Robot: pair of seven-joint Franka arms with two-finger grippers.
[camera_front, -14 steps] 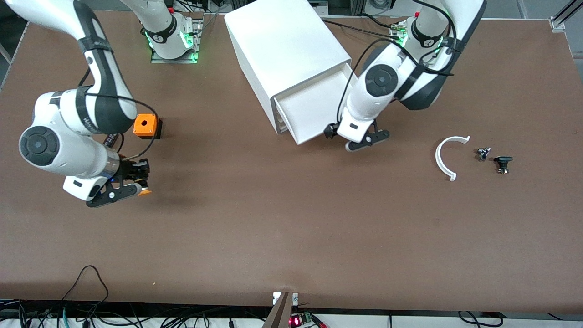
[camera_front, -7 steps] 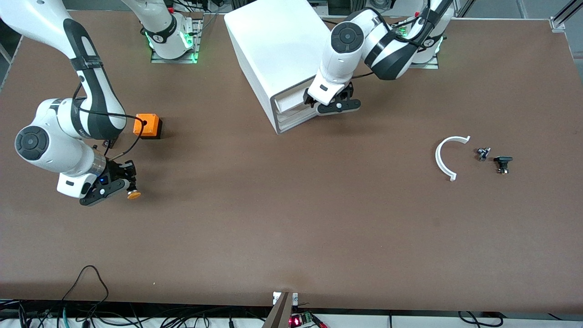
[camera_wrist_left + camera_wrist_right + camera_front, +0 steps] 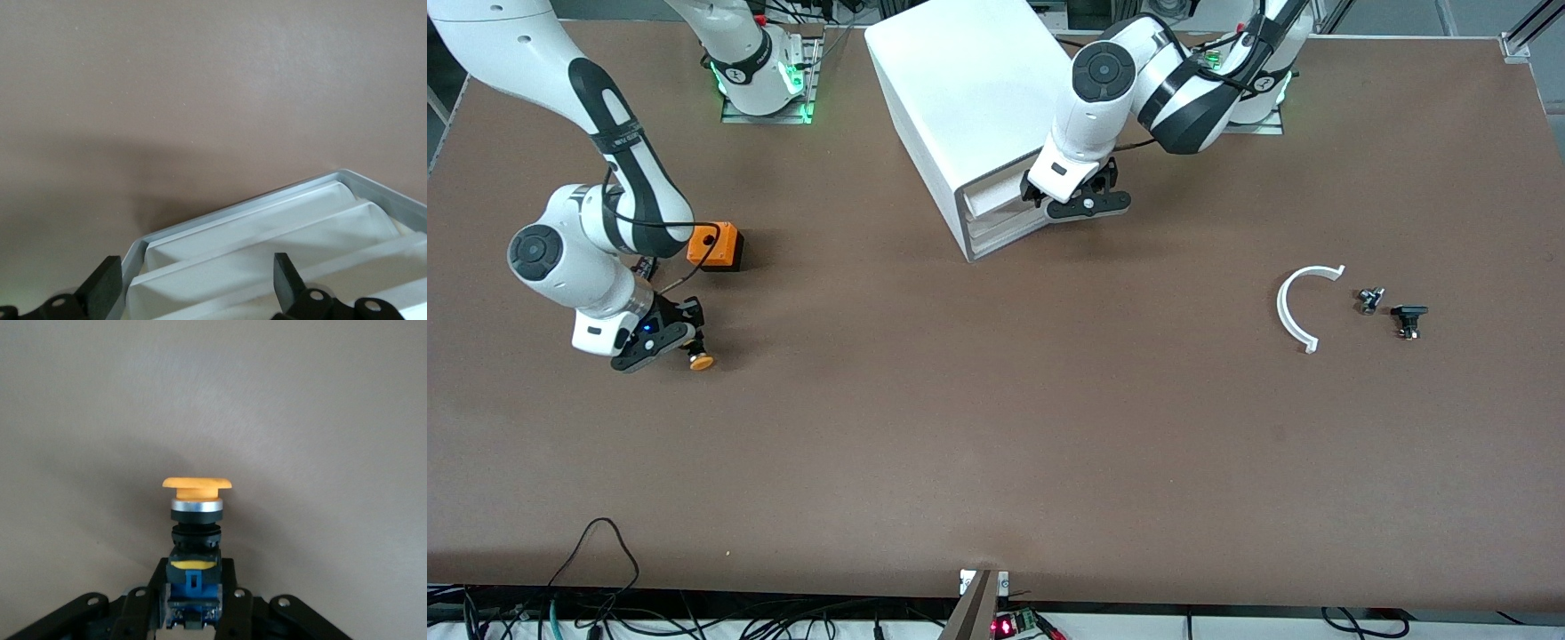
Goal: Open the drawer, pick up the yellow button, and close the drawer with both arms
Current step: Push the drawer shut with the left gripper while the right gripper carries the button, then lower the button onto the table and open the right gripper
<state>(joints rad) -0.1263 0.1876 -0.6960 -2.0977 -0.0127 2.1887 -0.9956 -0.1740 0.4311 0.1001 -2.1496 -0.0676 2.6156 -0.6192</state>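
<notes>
Now the left gripper [image 3: 1080,197], jaws spread, is pressing the drawer [image 3: 996,197] shut near the table's top edge; the right gripper [image 3: 665,340] is pinching the button [image 3: 699,360], which probably needs setting down next.

Even overhead light, soft shadows, sharp focus

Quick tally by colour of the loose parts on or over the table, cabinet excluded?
Orange: 2, the button in the right end effector and the cube.
White: 1, the curved piece.
Black: 2, small parts.
Total: 5.
</notes>
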